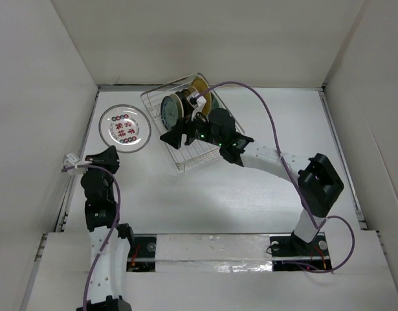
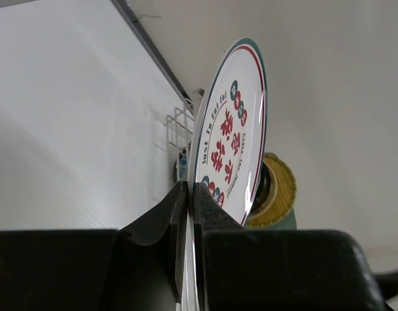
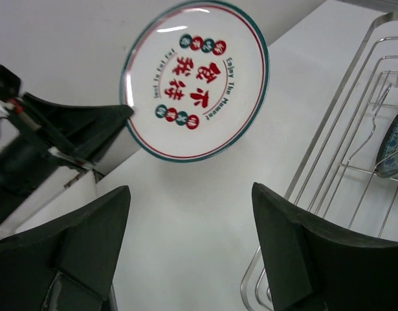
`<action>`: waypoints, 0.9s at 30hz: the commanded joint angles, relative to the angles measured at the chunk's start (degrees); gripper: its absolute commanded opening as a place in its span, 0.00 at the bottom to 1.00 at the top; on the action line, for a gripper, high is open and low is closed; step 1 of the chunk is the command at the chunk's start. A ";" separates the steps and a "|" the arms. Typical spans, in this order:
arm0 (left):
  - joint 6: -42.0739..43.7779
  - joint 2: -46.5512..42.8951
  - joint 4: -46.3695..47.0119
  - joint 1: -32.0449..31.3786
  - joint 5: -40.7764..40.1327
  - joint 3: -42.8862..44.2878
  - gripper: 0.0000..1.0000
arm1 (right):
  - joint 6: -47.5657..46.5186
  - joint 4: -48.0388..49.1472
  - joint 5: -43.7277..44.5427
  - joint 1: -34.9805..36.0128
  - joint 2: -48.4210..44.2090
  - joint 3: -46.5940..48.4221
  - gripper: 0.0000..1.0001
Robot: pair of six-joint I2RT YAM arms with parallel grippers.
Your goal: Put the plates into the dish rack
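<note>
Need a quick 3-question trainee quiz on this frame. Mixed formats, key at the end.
1. True or false: the left jaws are shut on the rim of the white plate with red marks.
2. What stands in the dish rack? A) the gold patterned plate B) a mug C) nothing
3. Fill in: the right jaws are ____ and hold nothing.
Key: 1 true; 2 A; 3 open.

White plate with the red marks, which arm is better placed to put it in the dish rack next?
Left: the left pincer grips the plate by its rim; the right pincer is open, empty, by the dish rack.
</note>
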 commanded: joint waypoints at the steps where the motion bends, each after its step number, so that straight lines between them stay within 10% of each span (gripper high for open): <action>1: 3.84 -5.29 -3.08 0.09 9.03 5.17 0.00 | 0.45 0.29 -2.98 -0.48 1.28 3.73 0.84; 13: 8.68 -9.34 -1.88 -1.05 26.61 5.88 0.00 | 3.17 0.98 -7.02 -1.54 4.80 5.05 0.86; 18: 11.75 -6.80 -4.14 -1.05 28.56 8.59 0.00 | 10.79 15.20 -17.04 -2.07 4.45 0.92 0.10; 20: 14.20 -6.09 -6.43 -1.05 28.12 10.01 0.00 | 12.04 18.11 -18.54 -2.59 4.45 -0.04 0.00; 21: 15.00 -5.31 -7.48 -1.05 27.86 11.84 0.05 | 12.66 18.65 -18.11 -2.59 4.19 -0.57 0.00; 24: 20.00 -3.55 -14.14 -1.05 24.62 17.36 0.61 | 11.62 17.17 -13.81 -3.74 1.65 -2.15 0.00; 27: 26.75 -2.31 -19.61 -1.05 18.22 23.78 0.79 | 5.32 6.82 -2.67 -4.44 -1.26 0.72 0.00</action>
